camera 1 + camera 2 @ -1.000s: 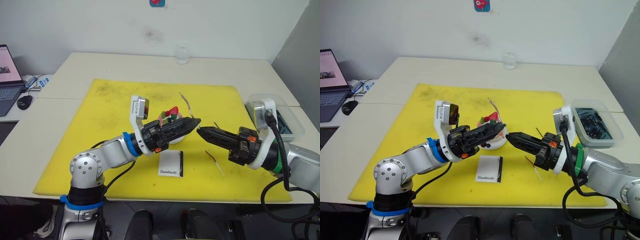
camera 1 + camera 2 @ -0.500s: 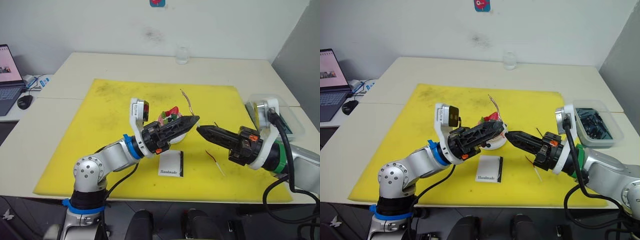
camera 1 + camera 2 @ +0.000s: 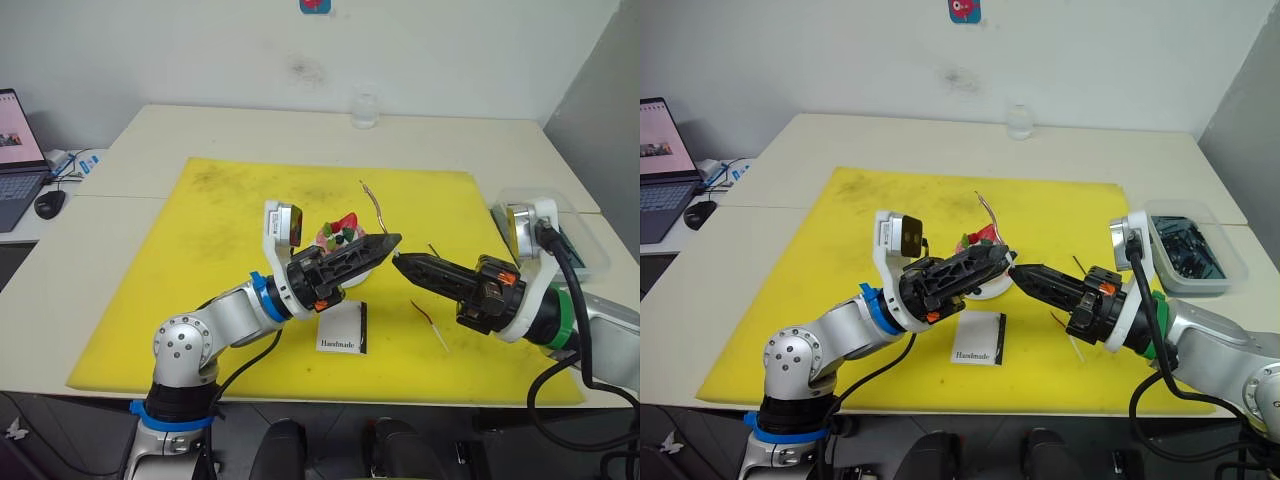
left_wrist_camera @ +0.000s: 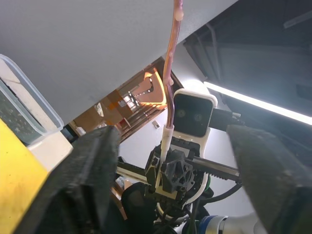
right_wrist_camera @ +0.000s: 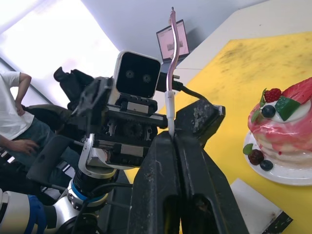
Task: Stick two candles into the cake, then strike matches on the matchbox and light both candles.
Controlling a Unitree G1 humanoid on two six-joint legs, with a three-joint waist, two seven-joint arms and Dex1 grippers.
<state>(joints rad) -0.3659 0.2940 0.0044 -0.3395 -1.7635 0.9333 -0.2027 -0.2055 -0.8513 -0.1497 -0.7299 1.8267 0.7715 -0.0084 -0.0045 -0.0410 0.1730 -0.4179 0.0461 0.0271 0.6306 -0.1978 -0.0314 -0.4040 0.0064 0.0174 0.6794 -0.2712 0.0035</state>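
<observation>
- Right tool [image 3: 397, 262]: fingers pressed together on the pale lower end of one candle [image 5: 170, 58], which rises upright from the fingertips; it is held above the middle of the yellow mat [image 3: 220, 215].
- Left tool [image 3: 396, 240]: tip to tip with the right tool, just in front of the cake; fingers spread, with the held candle between them in the left wrist view.
- Cake [image 3: 341, 236]: on its small white plate [image 5: 287, 176] near the mat's centre, partly behind the left tool.
- Matchbox [image 3: 342, 328]: flat on the mat, nearer the front edge than the cake.
- Second candle [image 3: 430, 322]: lying on the mat beside the matchbox, toward the right edge, under the right arm.
- Clear container [image 3: 1205, 240]: on the tabletop off the mat's right edge.
</observation>
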